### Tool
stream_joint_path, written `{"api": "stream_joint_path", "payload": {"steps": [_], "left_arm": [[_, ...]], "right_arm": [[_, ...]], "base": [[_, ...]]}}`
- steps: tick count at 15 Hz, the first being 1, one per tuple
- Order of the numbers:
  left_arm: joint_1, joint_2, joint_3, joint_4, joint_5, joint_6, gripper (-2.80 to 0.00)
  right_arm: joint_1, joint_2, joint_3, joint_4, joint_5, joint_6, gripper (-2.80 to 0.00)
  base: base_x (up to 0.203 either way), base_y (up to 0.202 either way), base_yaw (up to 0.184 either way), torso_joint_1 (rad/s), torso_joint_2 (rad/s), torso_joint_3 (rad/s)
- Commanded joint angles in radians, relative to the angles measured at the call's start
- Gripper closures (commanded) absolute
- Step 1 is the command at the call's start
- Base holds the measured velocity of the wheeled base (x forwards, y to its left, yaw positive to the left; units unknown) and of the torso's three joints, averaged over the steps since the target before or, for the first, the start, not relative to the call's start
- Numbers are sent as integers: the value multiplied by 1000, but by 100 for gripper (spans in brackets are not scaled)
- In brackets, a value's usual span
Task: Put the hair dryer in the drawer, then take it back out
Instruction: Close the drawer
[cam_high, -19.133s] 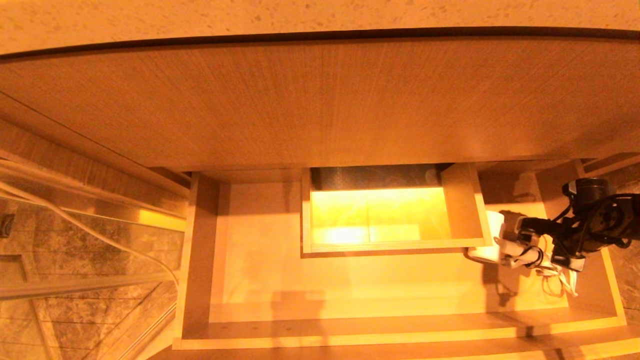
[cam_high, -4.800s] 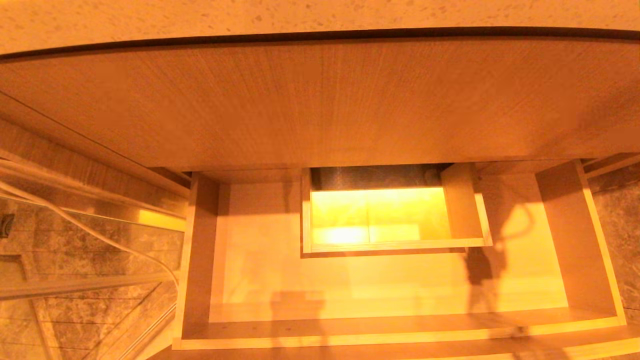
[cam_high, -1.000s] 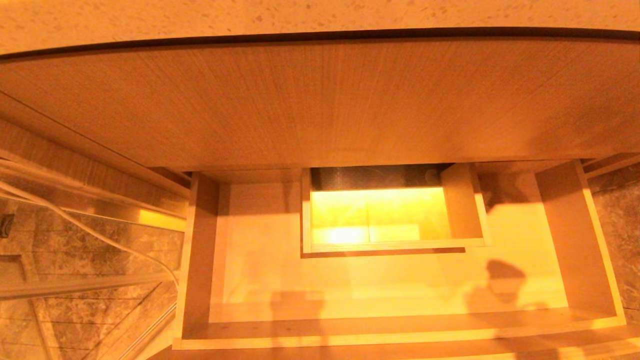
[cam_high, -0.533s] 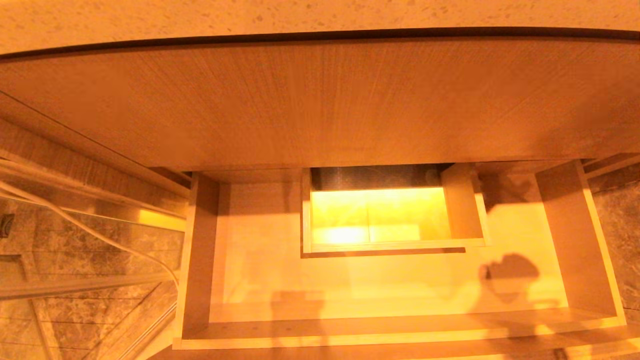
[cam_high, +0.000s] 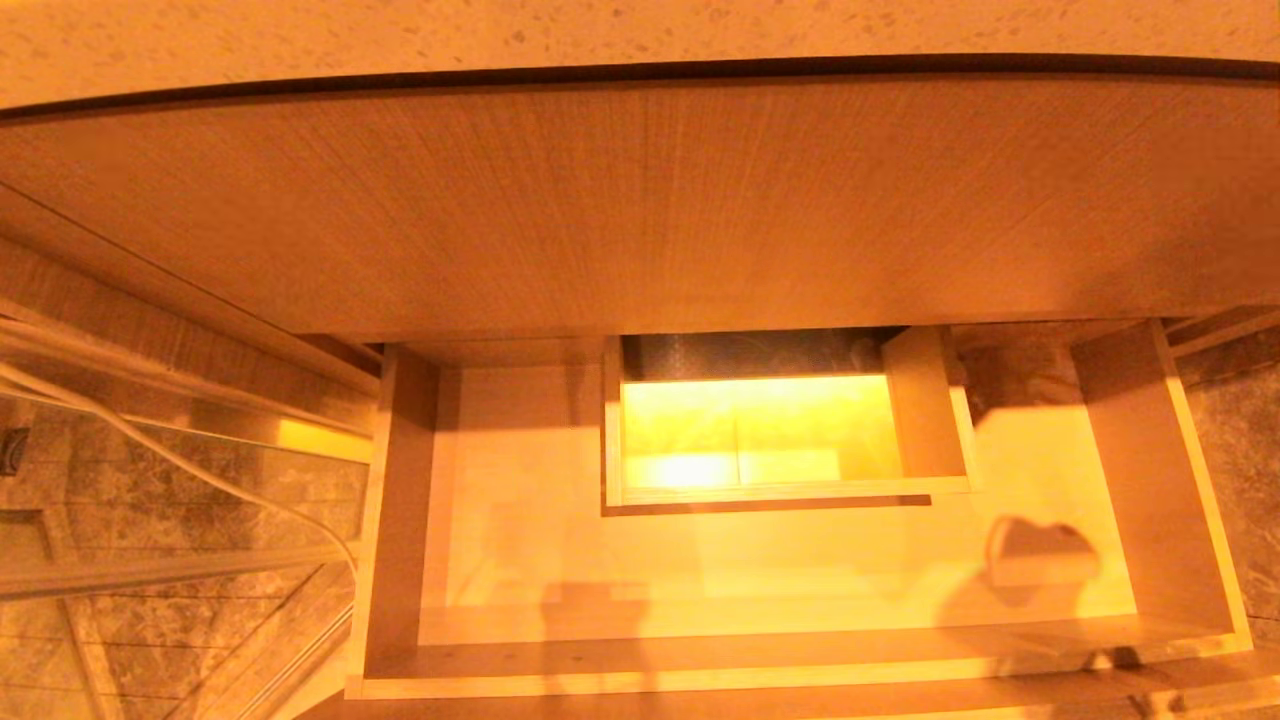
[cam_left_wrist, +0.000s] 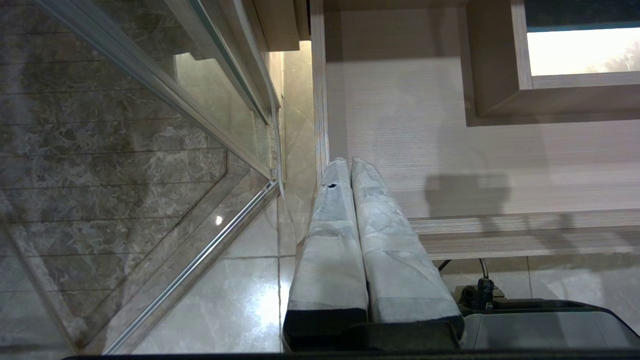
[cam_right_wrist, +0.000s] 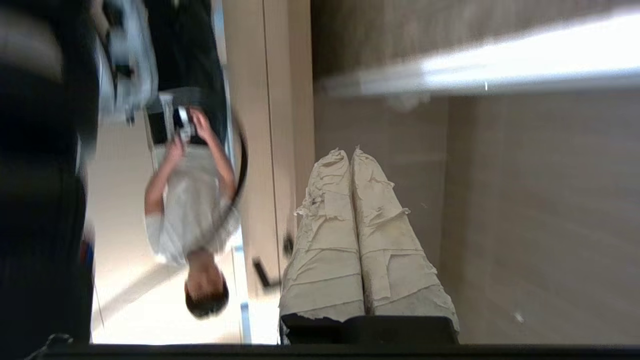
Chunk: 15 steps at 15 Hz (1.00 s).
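Observation:
The drawer (cam_high: 520, 560) stands pulled out below the counter, wide and shallow, its pale floor bare. Its boxed cut-out (cam_high: 925, 410) sits at the back middle. No hair dryer shows in any view. Neither arm shows in the head view; only a dark shadow (cam_high: 1040, 555) lies on the drawer floor at the right. In the left wrist view my left gripper (cam_left_wrist: 350, 161) is shut and empty, hanging beside the drawer's left front corner (cam_left_wrist: 320, 125). In the right wrist view my right gripper (cam_right_wrist: 348, 151) is shut on nothing, close to a wood-grain panel (cam_right_wrist: 540, 200).
A tall wood-grain panel (cam_high: 640, 200) and a speckled countertop (cam_high: 640, 25) rise behind the drawer. A glass door with a metal rail (cam_left_wrist: 200, 250) and a white cable (cam_high: 200, 470) stand to the left over marble tiles. A person (cam_right_wrist: 190, 200) appears beyond the right gripper.
19 s ago my right gripper held the hair dryer inside the drawer's right part; both have left the head view. Over the last second the shadow slid toward the front right.

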Motion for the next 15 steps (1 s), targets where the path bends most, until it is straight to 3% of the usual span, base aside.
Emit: {"api": "stream_joint_path", "payload": {"steps": [1,8,15], "left_arm": [[0,0,0,-1,0,0,0],[0,0,0,-1,0,0,0],[0,0,0,-1,0,0,0]], "right_arm": [[-2,86,76,-139,5,-6,0],[-163,199,188,-246,3,-7,0],[-187,353,383,-609,-3,-15,0]], "base": [[0,0,0,0,0,0],[0,0,0,0,0,0],[0,0,0,0,0,0]]}}
